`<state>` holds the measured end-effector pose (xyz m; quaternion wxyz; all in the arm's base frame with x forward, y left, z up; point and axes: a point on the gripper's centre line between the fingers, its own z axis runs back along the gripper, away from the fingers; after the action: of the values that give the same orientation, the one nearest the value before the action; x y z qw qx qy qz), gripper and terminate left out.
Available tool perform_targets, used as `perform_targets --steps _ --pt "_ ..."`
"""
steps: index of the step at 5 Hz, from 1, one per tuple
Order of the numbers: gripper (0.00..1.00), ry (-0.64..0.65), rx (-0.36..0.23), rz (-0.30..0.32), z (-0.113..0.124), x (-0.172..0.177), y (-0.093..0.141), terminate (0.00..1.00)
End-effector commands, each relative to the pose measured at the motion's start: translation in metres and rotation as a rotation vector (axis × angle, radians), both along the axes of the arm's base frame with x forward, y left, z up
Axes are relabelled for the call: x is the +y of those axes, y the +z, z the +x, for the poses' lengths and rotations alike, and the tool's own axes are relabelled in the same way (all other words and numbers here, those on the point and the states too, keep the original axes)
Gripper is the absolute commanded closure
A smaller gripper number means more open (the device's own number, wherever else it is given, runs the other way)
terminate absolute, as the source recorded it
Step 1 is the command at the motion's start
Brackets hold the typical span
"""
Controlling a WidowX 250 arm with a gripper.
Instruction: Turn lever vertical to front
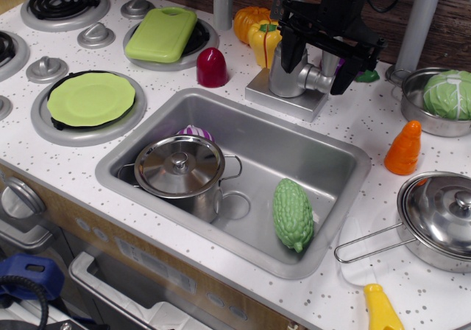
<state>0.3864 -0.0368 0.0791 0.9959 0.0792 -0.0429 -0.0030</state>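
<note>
The faucet's silver cylindrical body (285,78) stands on a square base (283,100) behind the sink. Its stubby side arm (321,79) points right. The lever's flat paddle at the end of that arm stands upright just left of my gripper's right finger. My black gripper (313,74) comes down from above with its jaws apart. The left finger (287,50) is in front of the top of the faucet body and the right finger (343,74) is at the outer end of the side arm. The side arm lies between the fingers.
The steel sink (346,160) holds a lidded pot (180,169) and a green bumpy vegetable (292,213). Beside the faucet are a yellow pepper (265,41), an orange pumpkin (247,22) and a red cup (212,68). At the right are a carrot (404,149), a bowl with cabbage (441,98) and a lidded pan (441,219).
</note>
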Motion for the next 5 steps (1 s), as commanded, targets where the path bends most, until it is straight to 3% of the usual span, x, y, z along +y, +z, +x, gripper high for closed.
perform_targets --steps 1,2,3,4,5 --pt "0.0 0.0 0.0 0.0 0.0 0.0 0.0 0.0" --pt "0.0 -0.04 -0.097 0.076 0.008 0.004 0.01 0.0" --pt "0.0 -0.03 -0.22 0.114 0.017 0.005 0.019 0.0" --pt "0.0 -0.017 -0.301 0.096 0.029 0.003 0.026 0.0" --pt "0.0 -0.017 -0.34 0.082 0.038 0.002 0.03 0.0"
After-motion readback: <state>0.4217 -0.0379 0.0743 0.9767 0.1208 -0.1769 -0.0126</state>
